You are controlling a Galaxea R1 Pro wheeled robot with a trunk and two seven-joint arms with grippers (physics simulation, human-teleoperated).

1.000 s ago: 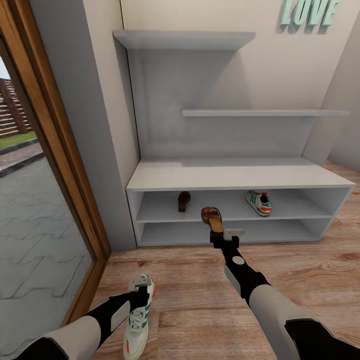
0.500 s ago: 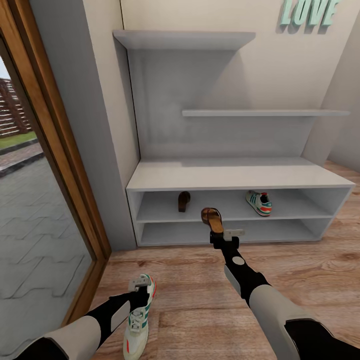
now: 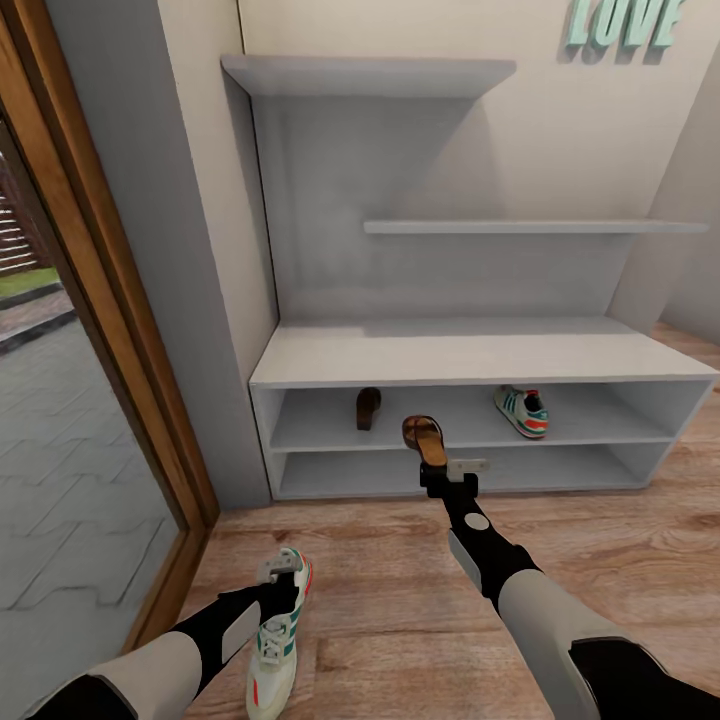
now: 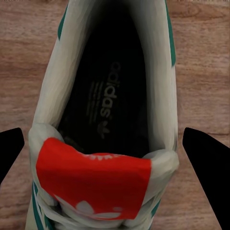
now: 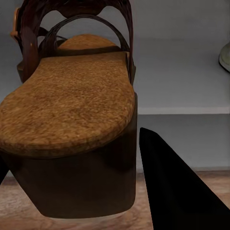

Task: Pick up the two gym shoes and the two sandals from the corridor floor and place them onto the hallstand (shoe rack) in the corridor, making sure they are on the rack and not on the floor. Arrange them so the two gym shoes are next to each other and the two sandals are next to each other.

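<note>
Gripping sandal (image 3: 426, 438) heel in right gripper (image 3: 437, 470) before hallstand (image 3: 450, 362); left gripper (image 3: 282, 585) holding sneaker (image 3: 277, 640).

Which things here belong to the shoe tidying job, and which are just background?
Part of the job:
- sandal on the shelf
- sandal in the right gripper
- gym shoe on the shelf
- gym shoe at the left gripper
- hallstand
- corridor floor

Just background:
- LOVE wall letters
- wood-framed glass door
</note>
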